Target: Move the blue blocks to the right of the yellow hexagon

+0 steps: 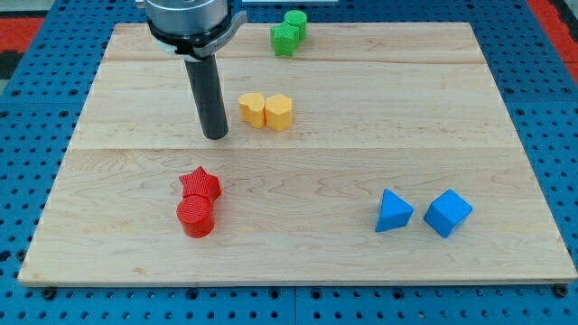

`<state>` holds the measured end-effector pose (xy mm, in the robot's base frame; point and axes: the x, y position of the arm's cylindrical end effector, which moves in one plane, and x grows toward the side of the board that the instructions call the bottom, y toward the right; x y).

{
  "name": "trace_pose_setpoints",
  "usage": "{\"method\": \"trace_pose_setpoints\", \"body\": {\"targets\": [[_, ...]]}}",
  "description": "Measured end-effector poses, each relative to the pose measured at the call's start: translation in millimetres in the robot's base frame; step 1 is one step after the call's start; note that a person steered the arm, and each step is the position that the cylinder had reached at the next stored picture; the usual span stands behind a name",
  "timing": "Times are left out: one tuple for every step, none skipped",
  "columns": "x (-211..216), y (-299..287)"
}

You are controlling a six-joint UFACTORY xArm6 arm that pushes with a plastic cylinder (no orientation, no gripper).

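Note:
Two blue blocks lie at the view's lower right: a blue triangle (393, 211) and, just right of it, a blue cube (448, 213). The yellow hexagon (279, 112) sits at the upper middle, touching a yellow heart-like block (252, 109) on its left. My tip (215, 135) rests on the board left of the yellow pair, a short gap away, and far up-left of the blue blocks.
A red star (200, 184) and a red cylinder (195, 217) touch each other below my tip. Two green blocks (289, 33) sit at the board's top edge. The wooden board (506, 108) lies on a blue perforated table.

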<state>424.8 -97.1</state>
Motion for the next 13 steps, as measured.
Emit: {"method": "trace_pose_setpoints", "body": {"targets": [[0.2,47.9],[-1.0,49.4],[-1.0,60.9],[-0.6,89.2],[2.9,124.0],[7.3,151.9],[21.7,169.6],[13.8,166.8],[19.5,188.3],[22.6,321.0],[89.1,411.6],[146.0,386.3],[132.2,278.2]]}}
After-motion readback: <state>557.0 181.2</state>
